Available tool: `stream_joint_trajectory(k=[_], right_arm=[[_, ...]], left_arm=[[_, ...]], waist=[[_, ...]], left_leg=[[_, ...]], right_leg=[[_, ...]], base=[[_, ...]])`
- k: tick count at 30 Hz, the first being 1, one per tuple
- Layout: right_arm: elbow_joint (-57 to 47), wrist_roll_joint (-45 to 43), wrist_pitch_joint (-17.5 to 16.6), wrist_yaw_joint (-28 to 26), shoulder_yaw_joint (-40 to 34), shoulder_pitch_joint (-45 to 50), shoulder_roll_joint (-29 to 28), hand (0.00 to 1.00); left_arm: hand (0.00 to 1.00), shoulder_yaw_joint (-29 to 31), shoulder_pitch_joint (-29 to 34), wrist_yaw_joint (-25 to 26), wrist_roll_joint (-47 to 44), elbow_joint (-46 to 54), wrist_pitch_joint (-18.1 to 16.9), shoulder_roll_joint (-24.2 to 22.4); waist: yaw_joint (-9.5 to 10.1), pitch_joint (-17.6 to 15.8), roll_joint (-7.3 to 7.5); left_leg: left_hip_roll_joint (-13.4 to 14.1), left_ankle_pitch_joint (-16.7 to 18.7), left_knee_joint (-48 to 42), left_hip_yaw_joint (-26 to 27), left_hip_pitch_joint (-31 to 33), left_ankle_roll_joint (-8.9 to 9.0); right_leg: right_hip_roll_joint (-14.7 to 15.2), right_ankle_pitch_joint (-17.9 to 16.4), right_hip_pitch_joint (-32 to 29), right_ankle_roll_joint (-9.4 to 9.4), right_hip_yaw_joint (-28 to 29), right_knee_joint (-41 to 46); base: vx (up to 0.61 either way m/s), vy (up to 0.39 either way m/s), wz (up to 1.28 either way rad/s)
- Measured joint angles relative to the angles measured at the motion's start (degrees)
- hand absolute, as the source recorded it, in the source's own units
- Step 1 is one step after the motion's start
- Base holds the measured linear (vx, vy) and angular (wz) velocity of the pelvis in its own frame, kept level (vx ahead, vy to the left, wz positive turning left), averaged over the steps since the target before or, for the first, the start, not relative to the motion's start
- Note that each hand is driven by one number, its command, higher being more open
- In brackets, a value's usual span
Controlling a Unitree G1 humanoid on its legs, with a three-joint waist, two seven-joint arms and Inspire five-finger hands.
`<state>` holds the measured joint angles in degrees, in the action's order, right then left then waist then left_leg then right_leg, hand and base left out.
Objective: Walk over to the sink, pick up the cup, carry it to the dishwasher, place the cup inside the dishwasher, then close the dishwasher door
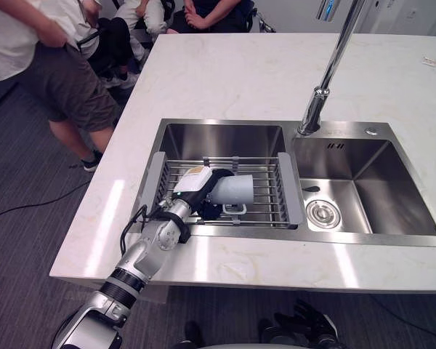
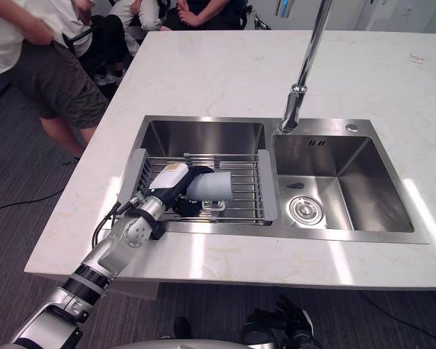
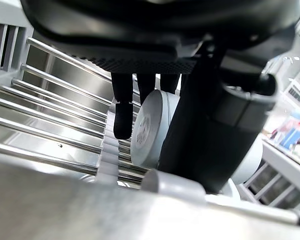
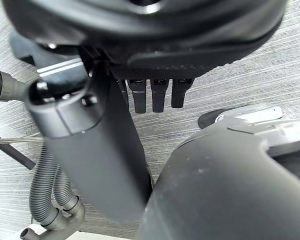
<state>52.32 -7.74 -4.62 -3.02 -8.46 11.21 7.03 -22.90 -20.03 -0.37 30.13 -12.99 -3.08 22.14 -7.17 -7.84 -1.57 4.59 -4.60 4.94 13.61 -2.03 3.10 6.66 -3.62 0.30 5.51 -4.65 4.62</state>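
A pale grey cup [image 1: 234, 189] lies on its side on the wire rack [image 1: 269, 207] across the left basin of the steel sink [image 1: 225, 138], handle down against the bars. My left hand [image 1: 202, 190] reaches in from the counter's front edge and covers the cup's base end. In the left wrist view the cup's round base [image 3: 149, 131] sits between the dark fingers [image 3: 123, 116] and the thumb [image 3: 200, 140], which closes along its side. My right hand [image 4: 140, 30] hangs over the grey carpet with relaxed fingers [image 4: 155, 97], holding nothing.
A tall chrome faucet [image 1: 327, 73] rises behind the sink between the two basins. The right basin [image 1: 381, 182] has a drain [image 1: 322, 213]. The white marble counter [image 1: 276, 73] stretches beyond. People [image 1: 58, 65] stand and sit at the counter's far left corner.
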Motion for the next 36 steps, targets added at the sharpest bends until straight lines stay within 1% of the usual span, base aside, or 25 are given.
stream_joint_trajectory(k=[3, 5, 9, 13, 15, 18, 24, 28, 30, 32, 34, 35, 36], right_arm=[[0.22, -0.11, 0.01, 0.07, -0.11, -0.02, -0.11, 0.90], [0.33, -0.13, 0.02, 0.12, -0.16, -0.16, -0.21, 0.90], [0.41, -0.12, 0.13, 0.52, -0.23, -0.17, -0.24, 0.90], [0.40, -0.12, 0.19, 0.54, -0.26, -0.16, -0.22, 0.90], [0.40, -0.13, 0.20, 0.55, -0.26, -0.13, -0.21, 0.90], [0.36, -0.20, 0.20, 0.63, -0.25, -0.08, -0.20, 0.90], [0.35, -2.37, 0.20, 1.01, -0.28, 0.47, -0.18, 0.90], [-0.06, -2.98, 0.17, 1.26, -0.27, 0.32, -0.19, 0.90], [-0.50, -3.88, 0.15, 1.63, -0.20, -0.05, -0.26, 0.90], [-1.55, -3.91, 0.15, 2.33, 0.02, -1.24, -0.49, 0.90], [-2.48, -3.91, 0.10, 3.11, 0.52, -1.77, -0.69, 0.90], [-2.97, -3.91, 0.07, 3.29, 0.59, -1.71, -0.69, 0.90], [-3.69, -3.92, 0.02, 3.55, 0.55, -1.87, -0.75, 0.90]], left_arm=[[0.30, 2.44, 1.80, 1.06, -5.19, 0.47, 0.16, -2.94], [0.30, 4.57, 5.02, 2.92, -11.99, 4.20, 0.19, -4.86], [0.30, 6.54, 8.80, 4.40, -19.77, 9.76, -0.10, -6.14], [0.30, 9.12, 13.10, 5.44, -29.30, 14.66, -1.85, -7.86], [0.30, 9.56, 14.73, 5.50, -33.61, 16.20, -2.50, -8.09], [0.30, 10.15, 18.11, 5.44, -39.02, 18.47, -3.51, -9.87], [0.30, 9.28, 21.76, 5.29, -43.86, 24.72, -3.74, -13.44], [0.30, 7.41, 22.20, 5.05, -44.87, 27.21, -4.34, -14.63], [0.30, 6.02, 22.22, 4.86, -44.95, 28.55, -4.53, -15.11], [0.30, 4.38, 21.45, 4.78, -45.96, 29.24, -5.47, -15.59], [0.30, 3.97, 20.68, 5.06, -45.96, 29.26, -5.55, -15.83], [0.30, 3.93, 20.63, 5.19, -45.97, 29.27, -5.56, -15.94], [0.30, 4.10, 20.60, 5.34, -45.96, 29.38, -5.66, -16.03]], waist=[[-0.12, -0.10, 0.16], [-0.42, -0.11, 0.17], [-0.32, -0.11, 0.17], [0.11, -0.10, 0.16], [0.23, -0.09, 0.15], [0.57, -0.06, 0.11], [1.81, 0.01, 0.15], [1.80, -0.03, 0.25], [1.98, -0.22, 0.59], [2.06, -0.45, 0.96], [1.96, -1.05, 1.95], [1.87, -1.20, 2.20], [2.37, -1.39, 2.34]], left_leg=[[-0.11, 0.02, 0.02, -0.06, -0.42, 0.00], [-0.11, 0.05, 0.02, -0.10, -0.48, 0.03], [0.02, 0.22, 0.02, -0.19, -1.16, 0.16], [0.21, 0.25, 0.02, -0.12, -1.52, 0.19], [0.23, 0.30, 0.03, 0.00, -1.79, 0.24], [0.27, 0.49, 0.03, 0.54, -2.13, 0.24], [0.42, 1.35, -0.21, 2.63, -2.34, 0.33], [0.90, 4.74, -5.15, 4.97, -1.48, 0.13], [1.34, 6.15, -7.77, 6.27, 0.33, 0.03], [2.23, 7.83, -12.26, 7.67, 4.08, -0.48], [2.58, 8.69, -14.91, 8.45, 5.72, -1.06], [2.87, 8.88, -15.27, 8.63, 5.92, -1.39], [3.59, 9.48, -15.44, 9.54, 6.53, -2.67]], right_leg=[[0.10, 0.08, 0.65, 0.07, -0.07, -0.12], [0.09, 0.09, 0.82, 0.08, -0.09, -0.33], [-0.04, 0.10, 1.73, 0.07, -0.18, -0.64], [-0.22, 0.16, 2.04, -0.03, -0.09, -0.64], [-0.24, 0.15, 2.24, -0.04, 0.02, -0.64], [-0.30, 0.15, 2.26, -0.05, 0.59, -0.65], [-0.52, 0.17, 1.49, -0.01, 2.84, -0.42], [-0.41, 0.20, 1.17, 0.03, 5.63, 0.42], [-0.47, 0.26, -1.04, 0.13, 7.24, 1.99], [-0.63, 0.56, -5.75, 0.64, 7.92, 5.98], [-0.39, 0.94, -8.52, 1.14, 6.01, 8.93], [-0.32, 1.46, -8.55, 1.31, 5.35, 8.59], [-0.23, 0.93, -8.57, 1.14, 4.41, 8.92]], base=[[0.00, 0.000, 0.00], [0.00, 0.000, 0.00], [0.00, 0.000, 0.00], [0.00, 0.000, 0.00], [-0.01, 0.001, -0.02], [-0.02, 0.006, -0.08], [0.02, 0.008, -0.18], [0.03, 0.028, -0.34], [-0.04, 0.023, -0.37], [-0.09, 0.004, -0.37], [-0.11, 0.004, -0.27], [-0.15, 0.002, -0.27], [-0.13, -0.008, -0.15]])
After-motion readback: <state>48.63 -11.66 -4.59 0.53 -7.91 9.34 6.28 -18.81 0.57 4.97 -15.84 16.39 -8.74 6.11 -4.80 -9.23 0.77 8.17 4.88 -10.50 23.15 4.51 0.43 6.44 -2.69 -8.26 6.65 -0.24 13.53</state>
